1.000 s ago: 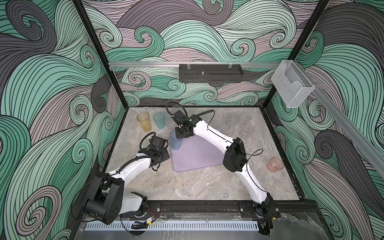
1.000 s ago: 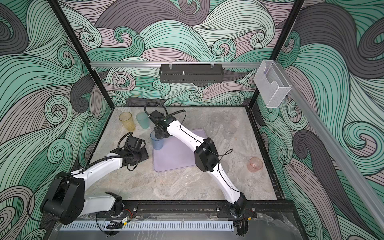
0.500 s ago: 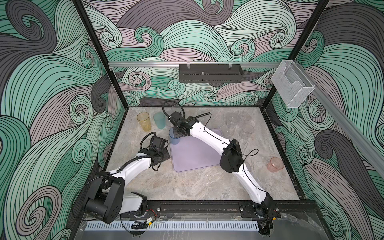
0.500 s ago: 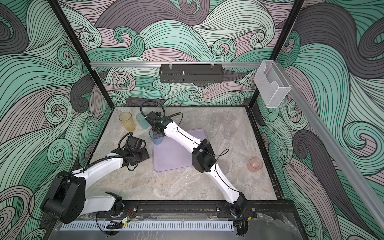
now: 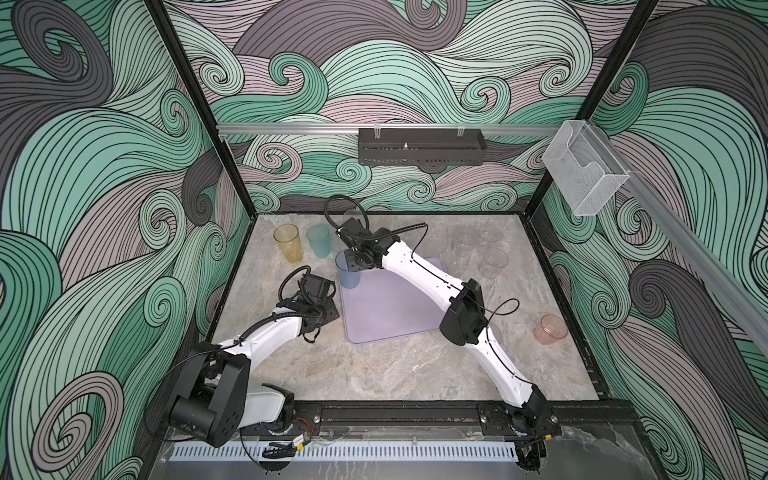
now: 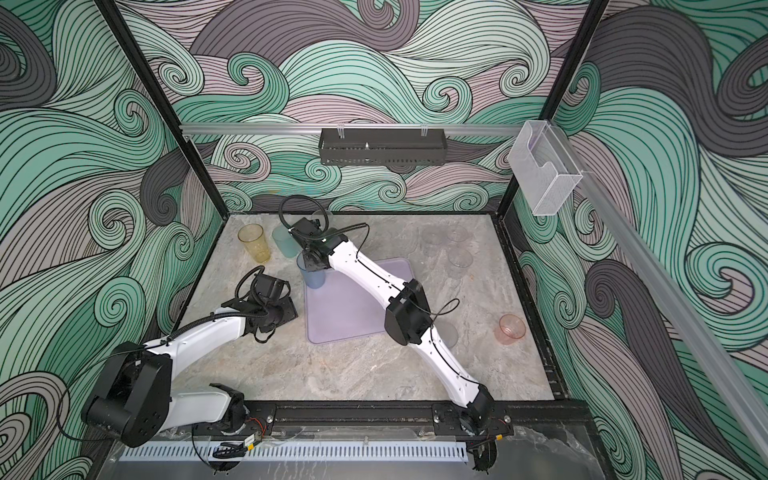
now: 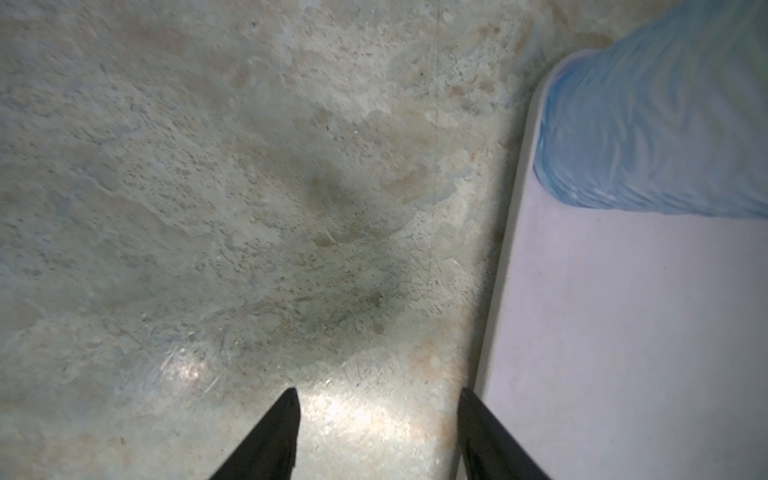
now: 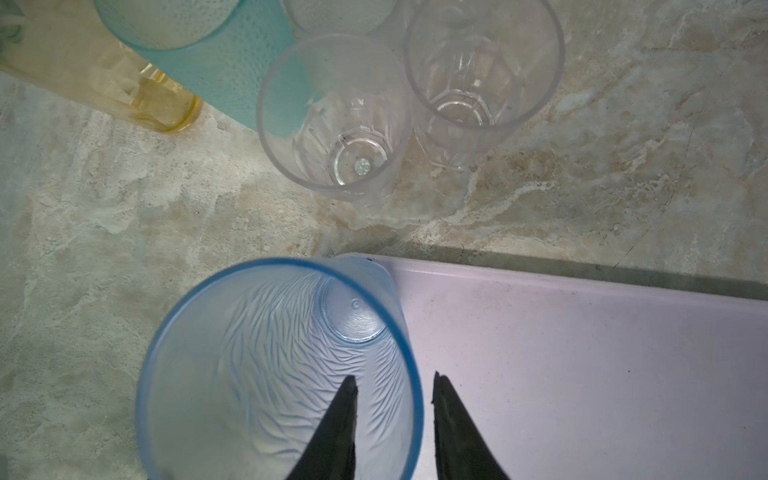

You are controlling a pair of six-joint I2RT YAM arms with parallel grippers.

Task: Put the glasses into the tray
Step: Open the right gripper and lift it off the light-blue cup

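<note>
The right gripper is parted slightly astride the rim of the blue tumbler; release onto the tray below is judged under way, so a straight lift clear is needed.

I see the blue tumbler as translucent plastic with a rippled wall. The lavender tray looks smooth, matt plastic. The tabletop reads as mottled stone, faintly glossy.

White links, black joints, looped cables, tapered black right tool
</note>
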